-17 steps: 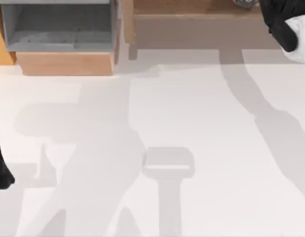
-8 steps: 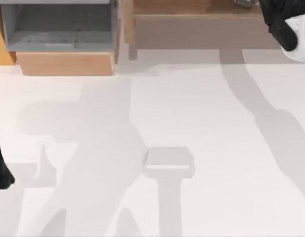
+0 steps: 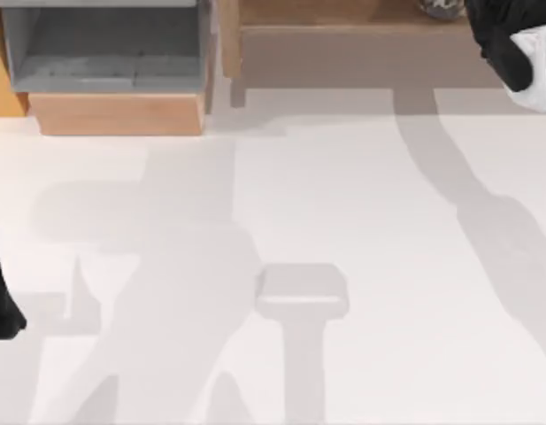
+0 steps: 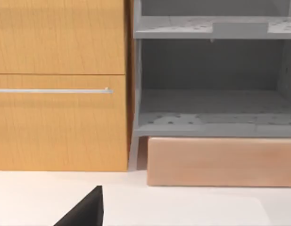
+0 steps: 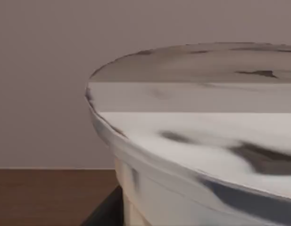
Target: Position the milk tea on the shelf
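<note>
**Milk tea creeps a touch further into view on the shelf**

Since the earlier frames, a little more of the milk tea [image 3: 442,8] shows at the top edge of the top view; my right gripper [image 3: 511,53] has barely shifted. The cup sits on the plank top of the shelf [image 3: 343,53], near its right end, just beside the gripper. Whether those fingers are apart or together, I cannot tell. In the right wrist view the milk tea [image 5: 202,141] looms very close.

My left arm [image 3: 0,301] stays parked at the table's left edge. The white table [image 3: 361,195] lies open between the arms. The grey-lined box [image 3: 104,53] stands left of the shelf, just beside it.
</note>
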